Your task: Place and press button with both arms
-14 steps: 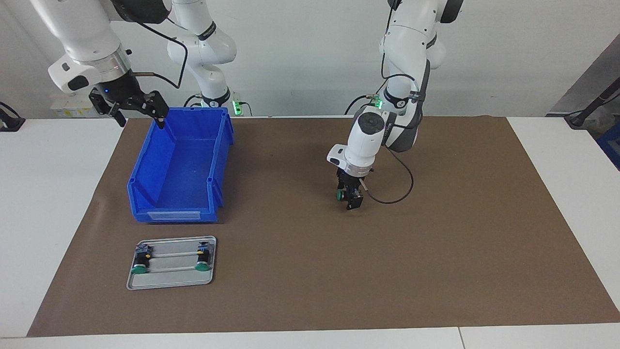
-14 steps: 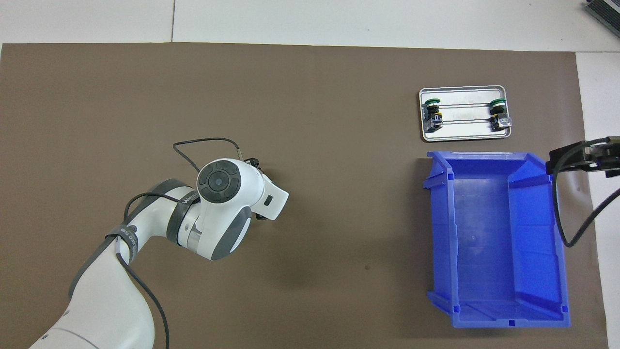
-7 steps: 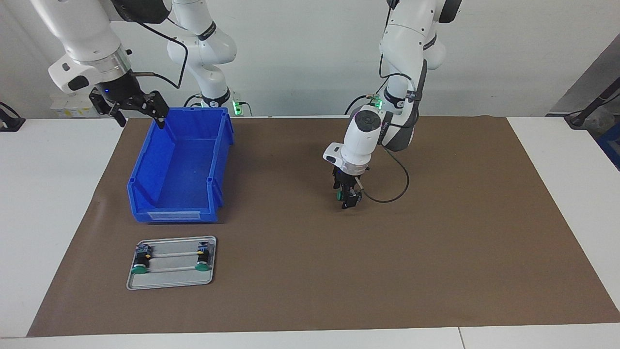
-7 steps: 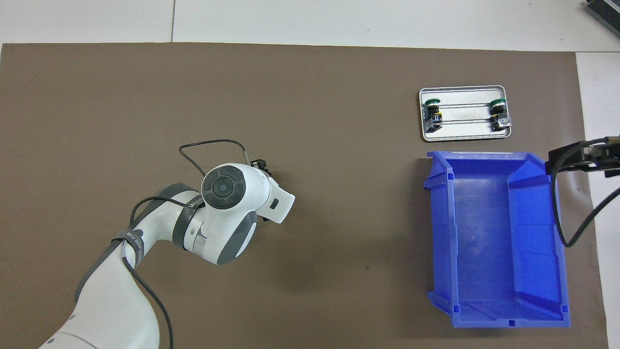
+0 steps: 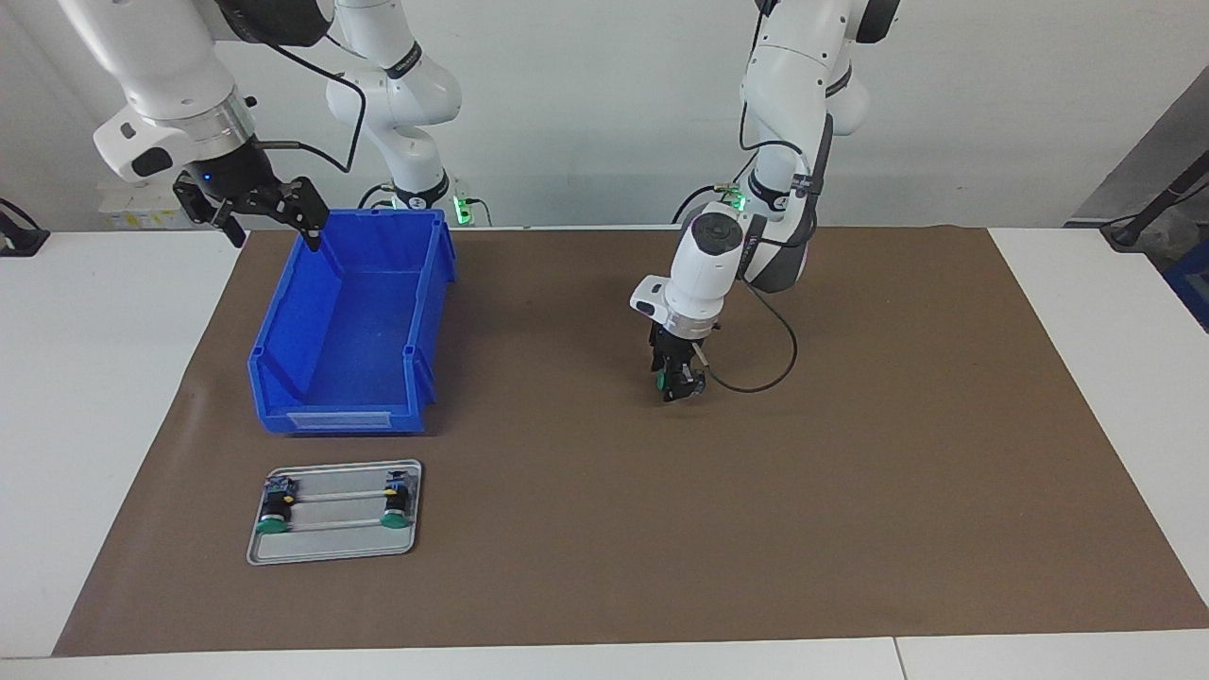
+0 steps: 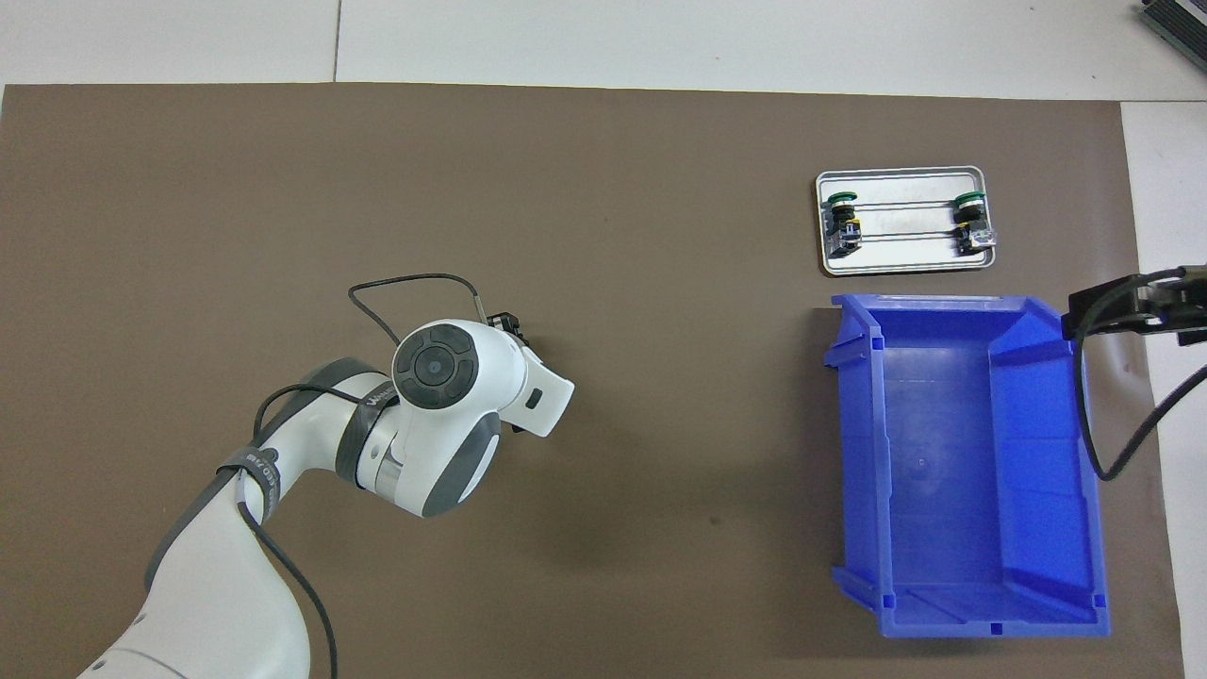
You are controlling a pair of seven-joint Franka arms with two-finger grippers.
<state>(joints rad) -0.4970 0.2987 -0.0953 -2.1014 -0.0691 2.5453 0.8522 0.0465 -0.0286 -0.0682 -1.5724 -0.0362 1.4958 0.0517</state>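
Two green buttons (image 5: 272,524) lying in metal tray (image 5: 332,556); blue bin (image 5: 351,326) bare. Left gripper (image 5: 677,380) closing on button (image 5: 665,382) over mat; right gripper (image 5: 255,210) spread wide above bin's corner.

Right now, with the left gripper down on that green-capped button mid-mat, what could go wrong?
1. The left gripper is closing on the green-capped push-button with its very tips; it may slip or twist when lifted.
2. The black cable loops onto the brown mat beside it and could snag.
3. The right gripper waits over the blue plastic bin corner; a descent could clip the rim.

Glossy blue plastic bin (image 5: 349,331); shiny metal tray (image 5: 332,546); matt brown mat (image 5: 850,472); smooth white table (image 5: 94,378).
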